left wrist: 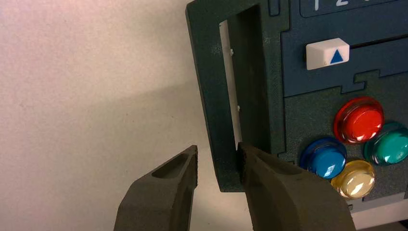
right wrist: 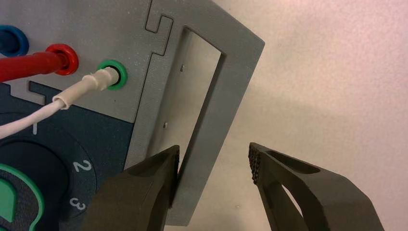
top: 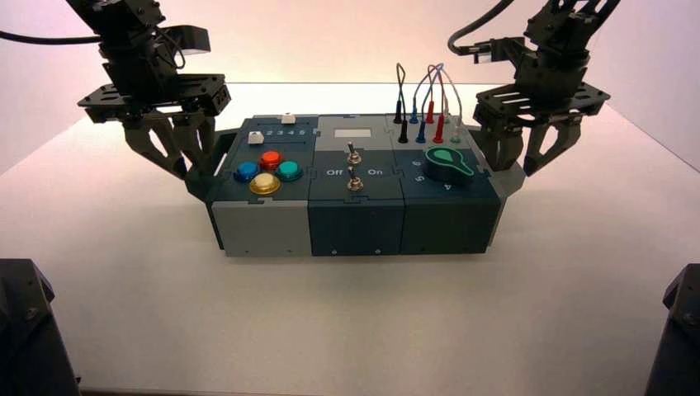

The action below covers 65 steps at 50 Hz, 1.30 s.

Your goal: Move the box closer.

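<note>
The long dark teal box (top: 355,216) lies across the white table, with coloured buttons (top: 267,171) at its left end and a green knob (top: 450,160) at its right. My left gripper (top: 177,161) is open astride the left side handle (left wrist: 211,96). One finger (left wrist: 269,183) rests against the bar from inside the slot, while the other stands off outside. My right gripper (top: 518,161) is open astride the grey right handle (right wrist: 216,110), its inner finger (right wrist: 149,187) against the bar and its outer finger well apart.
Two toggle switches (top: 353,165) stand mid-box and plugged wires (top: 425,95) arch over its far right. Beside the left handle, the left wrist view shows a white slider tab (left wrist: 327,54). Dark arm bases (top: 29,330) sit at both near corners, one on the right (top: 677,330). Bare table (top: 347,330) lies in front of the box.
</note>
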Available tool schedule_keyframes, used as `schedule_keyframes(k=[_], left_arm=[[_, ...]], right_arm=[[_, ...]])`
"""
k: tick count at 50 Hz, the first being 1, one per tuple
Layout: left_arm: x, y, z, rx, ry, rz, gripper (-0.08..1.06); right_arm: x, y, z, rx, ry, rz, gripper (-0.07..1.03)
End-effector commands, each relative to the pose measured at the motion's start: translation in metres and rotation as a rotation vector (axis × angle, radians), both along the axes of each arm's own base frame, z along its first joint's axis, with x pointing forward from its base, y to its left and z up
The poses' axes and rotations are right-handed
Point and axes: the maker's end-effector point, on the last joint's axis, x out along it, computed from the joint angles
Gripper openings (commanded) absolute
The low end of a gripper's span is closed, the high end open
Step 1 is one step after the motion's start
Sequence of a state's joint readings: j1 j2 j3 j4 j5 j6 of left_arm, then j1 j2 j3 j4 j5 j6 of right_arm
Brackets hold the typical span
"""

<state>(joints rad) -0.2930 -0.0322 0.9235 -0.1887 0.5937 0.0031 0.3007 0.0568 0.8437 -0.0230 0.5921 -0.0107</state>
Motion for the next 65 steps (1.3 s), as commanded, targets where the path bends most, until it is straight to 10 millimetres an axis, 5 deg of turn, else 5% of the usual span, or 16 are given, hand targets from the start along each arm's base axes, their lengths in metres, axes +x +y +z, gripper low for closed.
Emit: schedule_keyframes(k=[1, 41, 58, 65], left_arm=[[0.005, 0.000, 0.007, -0.004, -0.025, -0.004, 0.44], [0.041, -0.009, 0.031, -0.019, -0.106, -0.019, 0.44], [0.058, -0.015, 0.066, -0.041, -0.161, -0.030, 0.44], [0.059, -0.017, 0.083, -0.052, -0.194, -0.046, 0.34]], right_arm=[[-0.004, 0.000, 0.004, -0.002, -0.002, 0.007, 0.74], [0.024, 0.007, 0.027, 0.010, -0.066, 0.011, 0.74], [0.045, 0.015, 0.066, 0.034, -0.121, 0.005, 0.74], [0.043, 0.019, 0.084, 0.036, -0.124, 0.025, 0.74]])
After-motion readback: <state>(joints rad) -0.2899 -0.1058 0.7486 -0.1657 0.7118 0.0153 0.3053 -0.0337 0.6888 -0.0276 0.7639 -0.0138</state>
